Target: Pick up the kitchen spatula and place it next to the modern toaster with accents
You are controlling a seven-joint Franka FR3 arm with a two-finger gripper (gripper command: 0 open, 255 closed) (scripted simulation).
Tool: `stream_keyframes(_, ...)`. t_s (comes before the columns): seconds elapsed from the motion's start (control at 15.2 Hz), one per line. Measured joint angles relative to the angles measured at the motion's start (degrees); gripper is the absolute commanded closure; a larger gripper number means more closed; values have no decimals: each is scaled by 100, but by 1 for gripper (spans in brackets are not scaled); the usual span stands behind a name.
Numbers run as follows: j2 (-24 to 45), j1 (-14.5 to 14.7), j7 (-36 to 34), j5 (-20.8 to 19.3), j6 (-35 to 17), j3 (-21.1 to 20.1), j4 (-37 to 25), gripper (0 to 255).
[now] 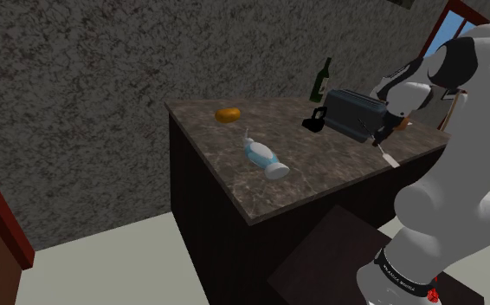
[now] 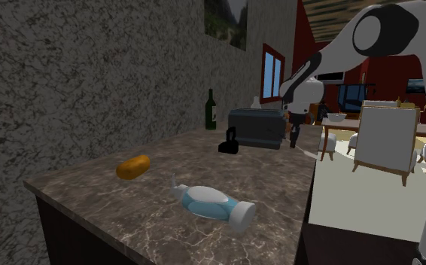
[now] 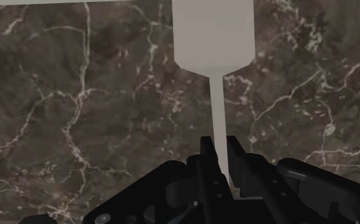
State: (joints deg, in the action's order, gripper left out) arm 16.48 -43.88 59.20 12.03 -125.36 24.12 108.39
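Observation:
The spatula point(image 3: 214, 32) has a pale flat blade and a thin pale handle. My gripper point(image 3: 220, 147) is shut on that handle, and the blade points away from the hand over the dark marble counter point(image 3: 77, 95). In the shoulder view the spatula's blade point(image 1: 390, 159) hangs low over the counter, just on the stand's side of the dark grey toaster point(image 1: 353, 113), with the gripper point(image 1: 383, 136) above it. In the second exterior view the gripper point(image 2: 294, 135) is right beside the toaster's point(image 2: 255, 126) far end. I cannot tell whether the blade touches the counter.
An orange loaf-like lump point(image 1: 228, 114), a blue and white bottle lying on its side point(image 1: 265, 159) and a small black object point(image 1: 315, 120) share the counter point(image 1: 321, 182). A green wine bottle point(image 1: 323, 81) stands behind the toaster. Chairs point(image 2: 384, 139) stand beyond the counter's edge.

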Motion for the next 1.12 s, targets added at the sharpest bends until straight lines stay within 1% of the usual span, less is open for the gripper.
stream_keyframes(0.2, 111, -19, 54, 72, -174, -28, 77, 255)
stream_keyframes(0.53, 129, -21, 57, 81, -204, -33, 87, 255)
stream_keyframes(0.59, 129, -20, 54, 79, -205, -32, 89, 0)
stream_keyframes(0.99, 135, -24, 50, 76, -205, -27, 98, 0)
stream_keyframes(1.12, -25, 10, -19, -18, -28, 8, 62, 0)
